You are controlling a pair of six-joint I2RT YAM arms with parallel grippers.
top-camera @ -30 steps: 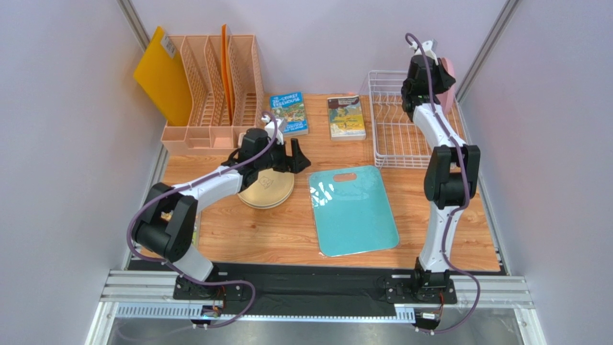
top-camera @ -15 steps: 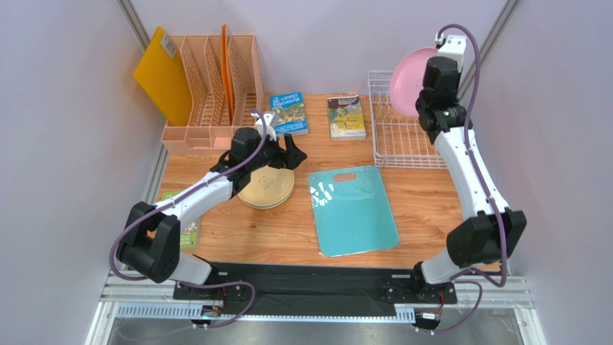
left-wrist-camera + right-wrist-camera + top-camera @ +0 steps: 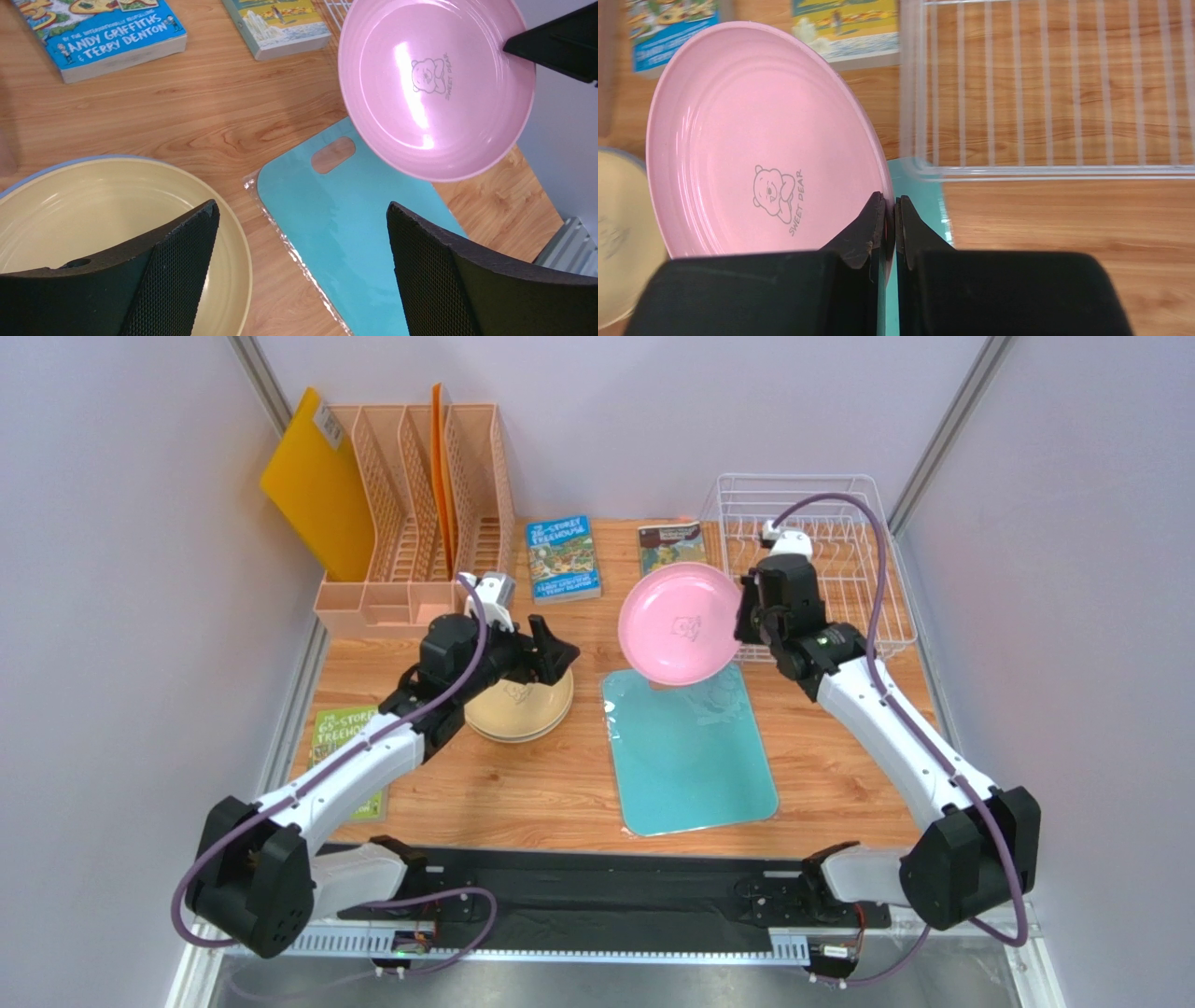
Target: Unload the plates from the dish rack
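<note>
My right gripper [image 3: 746, 620] is shut on the rim of the pink plate [image 3: 679, 625] and holds it tilted in the air above the far end of the teal cutting board [image 3: 690, 749]. The plate shows a bear logo in the right wrist view [image 3: 759, 147] and in the left wrist view [image 3: 435, 77]. The white wire dish rack [image 3: 856, 511] stands at the back right with no plates in it. A stack of plates [image 3: 516, 707], cream-yellow on top with a grey-blue rim under it [image 3: 105, 210], lies left of the board. My left gripper [image 3: 550, 653] is open over that stack's right edge.
A peach file organizer [image 3: 414, 518] with an orange folder stands at the back left. Two books [image 3: 564, 557] [image 3: 671, 543] lie at the back middle, and another book [image 3: 337, 739] lies at the left edge. Grey walls close in on three sides.
My right arm has carried the pink plate out of the rack, left and toward me, to above the teal board. My left arm has drawn back a little over the stack.
</note>
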